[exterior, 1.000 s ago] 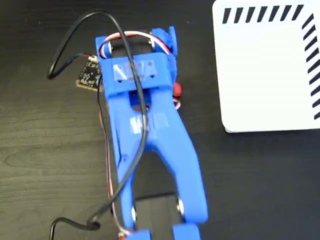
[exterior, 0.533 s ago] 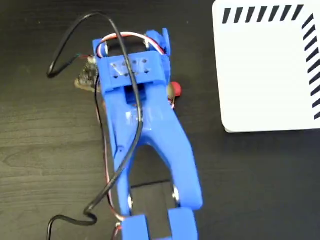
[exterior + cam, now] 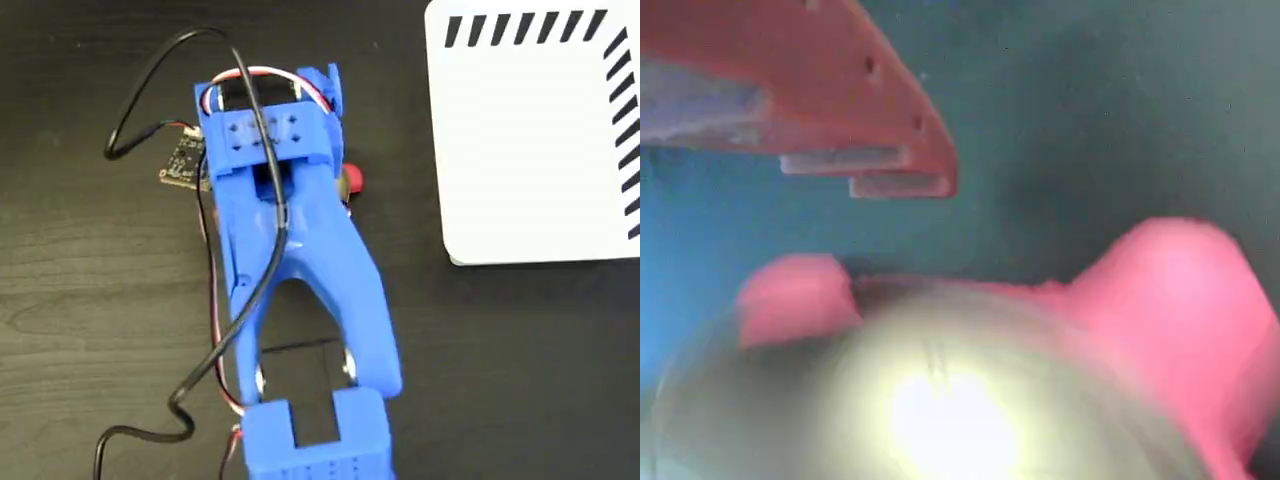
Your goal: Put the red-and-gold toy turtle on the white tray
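The blue arm [image 3: 290, 260] reaches out over the dark wood-grain worktop [image 3: 90, 300], and its end effector [image 3: 300, 170] sits directly above the red-and-gold toy turtle [image 3: 970, 390]. In the fixed view only a small red part of the toy peeks out just to the right of the end effector. The wrist view is filled by the shiny gold shell and coral limbs, blurred by closeness, with one finger [image 3: 855, 140] above and apart from the shell. The other finger is out of sight, so whether the end effector is open or clamped on the toy cannot be told.

The main risk, as I judge it, is a poor grip: the shell is domed and glossy and the body looks soft, so it could squirt sideways or slip free on the lift. The loose black cable [image 3: 160, 90] could also snag.

The white tray [image 3: 540, 150] lies well apart to the right of the end effector, bare and roomy.
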### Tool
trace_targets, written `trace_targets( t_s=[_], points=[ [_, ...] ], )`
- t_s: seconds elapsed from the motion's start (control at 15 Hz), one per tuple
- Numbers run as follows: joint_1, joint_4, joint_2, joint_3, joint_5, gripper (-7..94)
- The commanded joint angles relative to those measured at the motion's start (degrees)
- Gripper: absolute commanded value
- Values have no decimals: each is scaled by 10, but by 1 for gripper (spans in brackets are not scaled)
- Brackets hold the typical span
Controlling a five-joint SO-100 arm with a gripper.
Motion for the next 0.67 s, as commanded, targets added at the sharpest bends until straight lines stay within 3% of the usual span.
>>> trace_targets(
  t_s=[0.0,0.2,0.47,0.6],
  points=[
    [-1,-3,14,-5,2,73],
    [4,-12,11,-3,1,70],
    [7,-23,14,4,2,26],
    [10,-26,17,5,1,13]
  ],
)
